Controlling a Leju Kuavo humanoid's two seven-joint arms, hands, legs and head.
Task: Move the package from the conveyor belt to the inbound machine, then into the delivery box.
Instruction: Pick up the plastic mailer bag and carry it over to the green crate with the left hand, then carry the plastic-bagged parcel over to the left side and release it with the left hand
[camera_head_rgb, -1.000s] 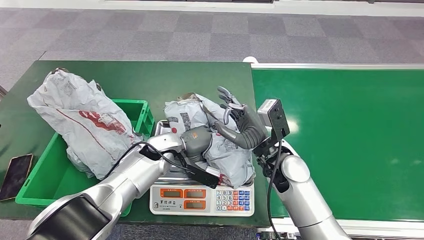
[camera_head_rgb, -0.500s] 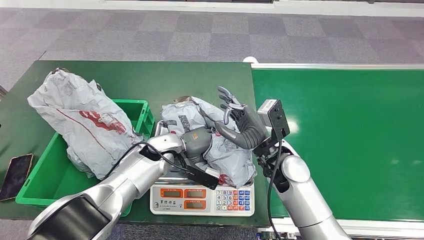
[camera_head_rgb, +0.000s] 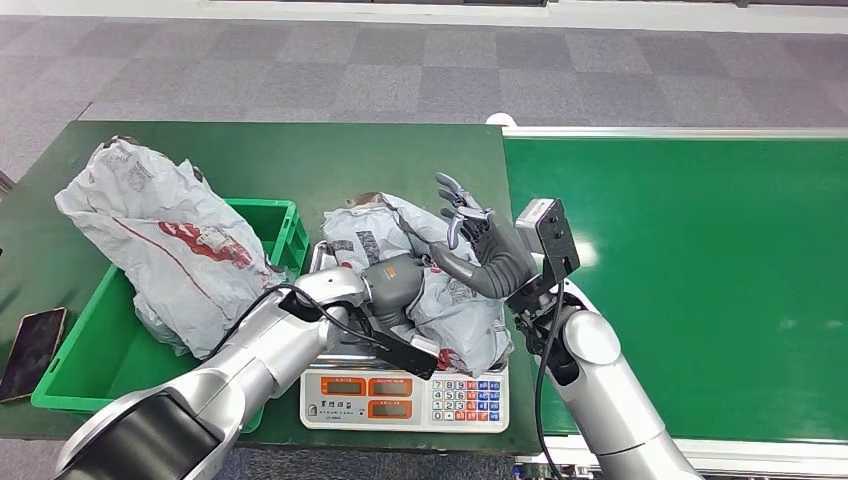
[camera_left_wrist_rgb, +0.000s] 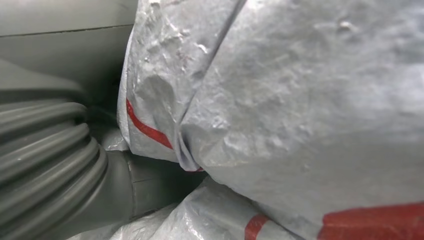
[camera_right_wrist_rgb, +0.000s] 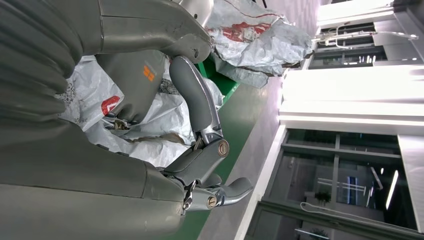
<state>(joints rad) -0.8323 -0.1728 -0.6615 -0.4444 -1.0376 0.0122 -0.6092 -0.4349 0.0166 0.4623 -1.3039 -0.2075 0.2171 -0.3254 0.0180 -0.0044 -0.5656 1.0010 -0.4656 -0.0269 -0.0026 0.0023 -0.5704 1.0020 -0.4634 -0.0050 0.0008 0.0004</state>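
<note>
A crumpled grey package (camera_head_rgb: 452, 302) with red marks lies on the tray of the weighing scale (camera_head_rgb: 400, 396). My left hand (camera_head_rgb: 396, 284) is pushed in against its near left side. In the left wrist view the thumb (camera_left_wrist_rgb: 125, 186) presses under a fold of the package (camera_left_wrist_rgb: 300, 100), and the fingers are hidden behind the bag. My right hand (camera_head_rgb: 476, 246) hovers over the package's right side with fingers spread and nothing in it. The right wrist view shows those fingers (camera_right_wrist_rgb: 197, 102) apart above the package (camera_right_wrist_rgb: 150, 117).
A green delivery box (camera_head_rgb: 95, 350) stands left of the scale and holds a large grey bag (camera_head_rgb: 170, 240). A phone (camera_head_rgb: 32, 350) lies at the table's left edge. The green conveyor belt (camera_head_rgb: 700, 280) runs along the right.
The package's far left edge has crept slightly to the left with my left hand against it. The right hand stays spread above it, almost unmoved.
</note>
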